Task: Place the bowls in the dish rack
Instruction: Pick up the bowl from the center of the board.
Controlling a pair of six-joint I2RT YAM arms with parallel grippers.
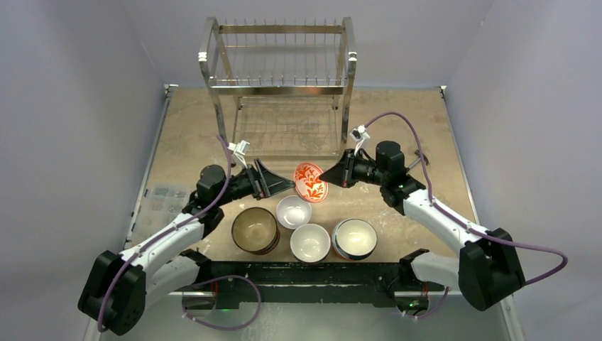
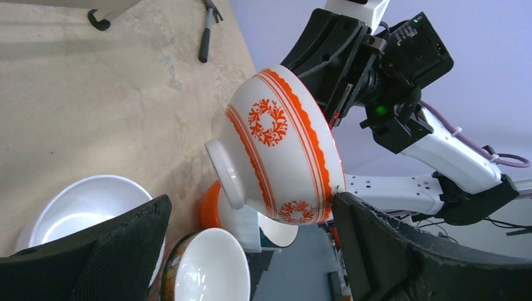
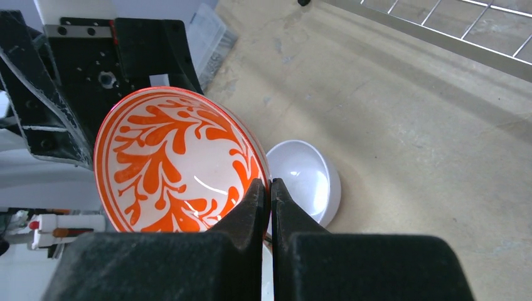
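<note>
Dish rack (image 1: 278, 85) stands upright at the far side of the surface (image 1: 192, 128), chrome wire, two tiers. In front of it, lifted off the surface and well short of the rack, hangs the orange-patterned bowl (image 1: 310, 182), tipped on its side, its inside facing the right arm and its foot ring facing the left arm. Right end effector (image 3: 270, 188) is clenched on the bowl's rim, one finger inside the lip and one outside, the two nearly meeting. Left end effector (image 1: 278, 183) is released, fingers spread wide; in the left wrist view the bowl sits between those spread fingers, one fingertip just beside the rim, contact not clear. Below and nearer the arm bases, more bowls rest upright on the surface in a close cluster: a brown bowl (image 1: 254, 229) on the left, a small white bowl (image 1: 293, 211) just behind it toward the middle, a larger white bowl (image 1: 310, 242) in front, and a stack of bowls on the right. The held bowl hangs just above the small white one.
</note>
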